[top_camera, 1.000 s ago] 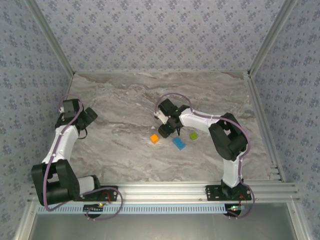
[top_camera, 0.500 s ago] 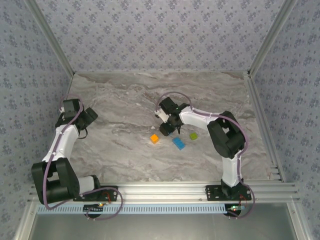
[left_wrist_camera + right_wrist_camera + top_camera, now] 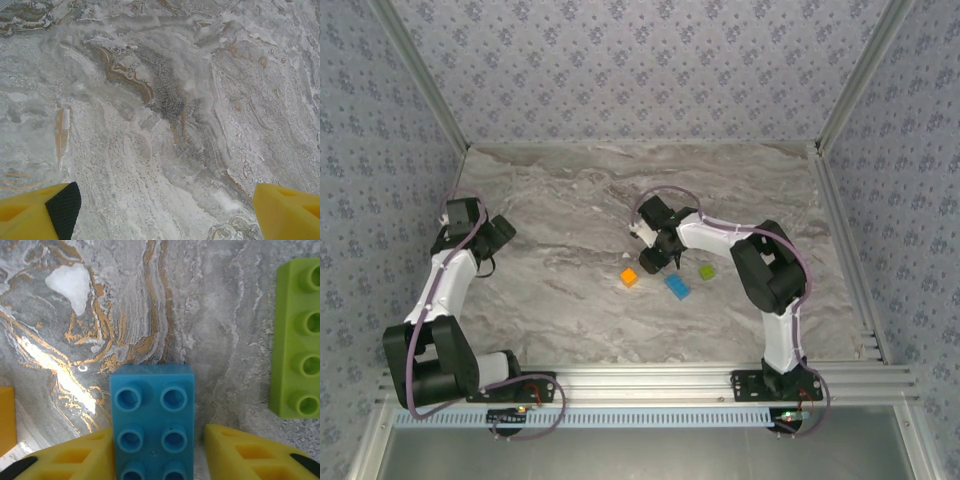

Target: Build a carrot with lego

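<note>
In the right wrist view a blue lego brick (image 3: 152, 415) lies studs up on the marble between the yellow fingers of my right gripper (image 3: 159, 440). The left finger (image 3: 85, 455) touches its side and the right finger (image 3: 240, 450) stands a small gap away, so the gripper is open around it. A lime-green brick (image 3: 297, 340) lies to its right and an orange brick (image 3: 6, 417) shows at the left edge. From above, my right gripper (image 3: 658, 260) is low between the orange brick (image 3: 630, 277) and the green brick (image 3: 707, 271). A blue brick (image 3: 677, 287) lies just nearer. My left gripper (image 3: 167, 200) is open over bare marble.
The marble tabletop (image 3: 570, 210) is walled by patterned panels with aluminium rails at the sides. My left arm (image 3: 460, 250) is folded near the left wall, far from the bricks. Bare marble stretches between the two arms and behind the bricks.
The right arm's elbow has swung slightly left while its gripper stayed low by the bricks. The bricks seen from above and the left arm have not moved.
</note>
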Motion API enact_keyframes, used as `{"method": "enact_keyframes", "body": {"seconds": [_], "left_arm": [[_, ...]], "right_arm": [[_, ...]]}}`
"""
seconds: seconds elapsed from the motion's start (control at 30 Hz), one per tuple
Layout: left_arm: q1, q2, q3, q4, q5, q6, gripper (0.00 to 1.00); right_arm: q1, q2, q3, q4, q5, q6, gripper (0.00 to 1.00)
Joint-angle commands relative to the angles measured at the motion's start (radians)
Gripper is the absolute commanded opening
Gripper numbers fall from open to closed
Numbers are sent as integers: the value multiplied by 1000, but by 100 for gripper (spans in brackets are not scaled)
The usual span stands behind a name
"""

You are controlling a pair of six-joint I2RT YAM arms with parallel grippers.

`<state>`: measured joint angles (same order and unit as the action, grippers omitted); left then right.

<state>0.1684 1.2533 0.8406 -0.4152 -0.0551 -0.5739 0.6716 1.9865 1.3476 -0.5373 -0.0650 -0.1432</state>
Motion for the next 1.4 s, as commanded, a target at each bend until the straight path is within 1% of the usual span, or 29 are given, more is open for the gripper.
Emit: {"method": "enact_keyframes", "body": {"seconds": [0.0, 0.23, 0.3, 0.4, 0.6, 0.77, 0.83, 1.03, 1.37], "left_arm": [[1, 7, -5, 10, 16, 5, 91], [2, 9, -8, 13, 20, 6, 91], [2, 9, -11, 16, 22, 6, 91], [1, 9, -21, 24, 23, 5, 90], [0, 8, -47, 52, 29, 5, 90], [-1, 2, -46, 54, 39, 6, 90], [-1, -2, -46, 54, 41, 5, 90], [-7, -3, -48, 54, 46, 7, 90], [-11, -20, -51, 53, 40, 13, 90]], "right_arm": [[0, 22, 28, -38, -16, -7, 42], [13, -7, 34, -52, -14, 13, 36], [22, -24, 43, -59, 3, 28, 35], [45, -61, 60, -122, 43, 60, 35], [114, -142, 94, -230, 99, 185, 34], [144, -194, 88, -245, 56, 333, 34], [154, -202, 83, -235, 34, 366, 35], [182, -163, 117, -224, 13, 376, 35], [192, -80, 168, -224, -17, 366, 35]]}}
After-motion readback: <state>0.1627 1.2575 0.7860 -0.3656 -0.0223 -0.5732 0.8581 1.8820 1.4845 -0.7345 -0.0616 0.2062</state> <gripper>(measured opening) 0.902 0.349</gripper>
